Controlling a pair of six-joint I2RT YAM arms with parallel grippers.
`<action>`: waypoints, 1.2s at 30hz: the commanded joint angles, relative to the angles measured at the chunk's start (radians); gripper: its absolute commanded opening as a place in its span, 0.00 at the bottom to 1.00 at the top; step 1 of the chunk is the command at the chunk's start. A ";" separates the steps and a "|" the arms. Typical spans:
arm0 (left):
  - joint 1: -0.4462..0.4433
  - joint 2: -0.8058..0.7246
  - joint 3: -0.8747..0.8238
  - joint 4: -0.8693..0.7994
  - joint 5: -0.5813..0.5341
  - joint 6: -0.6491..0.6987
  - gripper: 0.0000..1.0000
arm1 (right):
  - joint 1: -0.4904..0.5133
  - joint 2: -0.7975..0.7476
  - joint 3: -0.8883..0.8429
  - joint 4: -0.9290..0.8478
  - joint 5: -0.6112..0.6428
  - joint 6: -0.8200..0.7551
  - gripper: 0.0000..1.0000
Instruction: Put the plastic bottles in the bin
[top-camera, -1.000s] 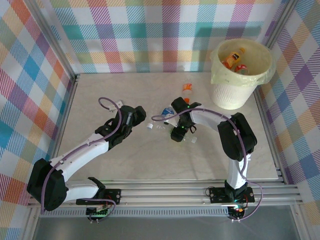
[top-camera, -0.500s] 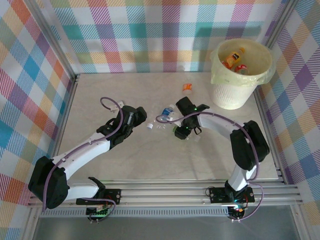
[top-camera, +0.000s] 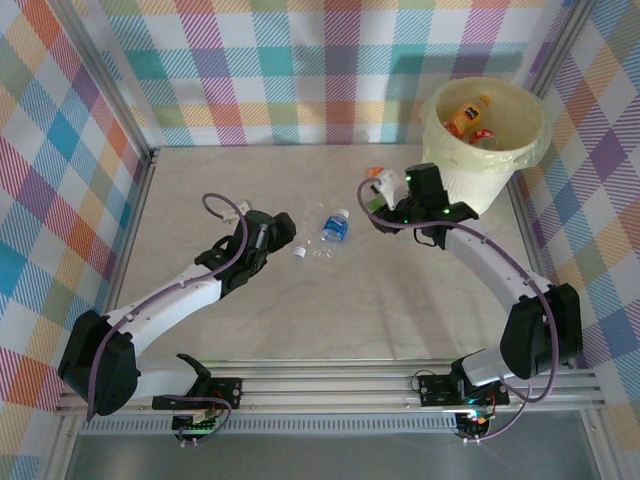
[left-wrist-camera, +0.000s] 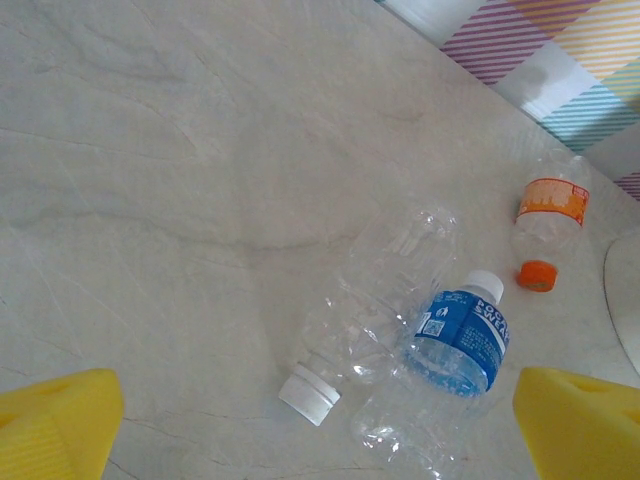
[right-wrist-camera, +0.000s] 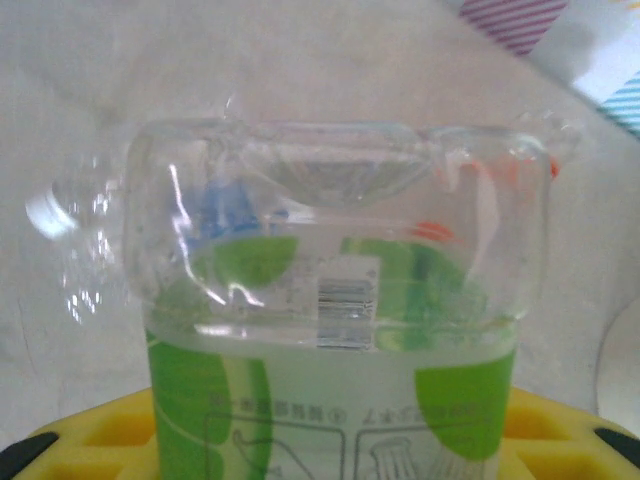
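The green-labelled bottle (right-wrist-camera: 330, 330) is clamped in the right hand (top-camera: 385, 195), which grips it across the label. Its clear, crumpled body sticks out past the fingers. I judge it is held raised off the desk (top-camera: 350, 310), just beside the bin (top-camera: 458, 195), so that it can clear the rim for release. The bin contains an orange bottle (top-camera: 465, 118) among others.

The left hand (left-wrist-camera: 315, 435) hangs spread wide and empty above two touching bottles: a clear bottle (left-wrist-camera: 385, 290) with a white cap and a blue-labelled bottle (left-wrist-camera: 458, 340). An orange-labelled bottle (left-wrist-camera: 550, 210) lies near the bin.
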 joint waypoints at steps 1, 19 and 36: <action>0.011 0.005 0.034 0.018 0.005 0.018 1.00 | -0.054 -0.039 0.050 0.121 -0.116 0.136 0.30; 0.012 -0.017 0.017 -0.010 -0.007 0.005 1.00 | -0.316 0.038 0.373 0.355 0.002 0.446 0.29; 0.011 -0.031 -0.026 0.009 0.006 -0.054 1.00 | -0.537 0.262 0.453 0.327 0.480 0.450 0.38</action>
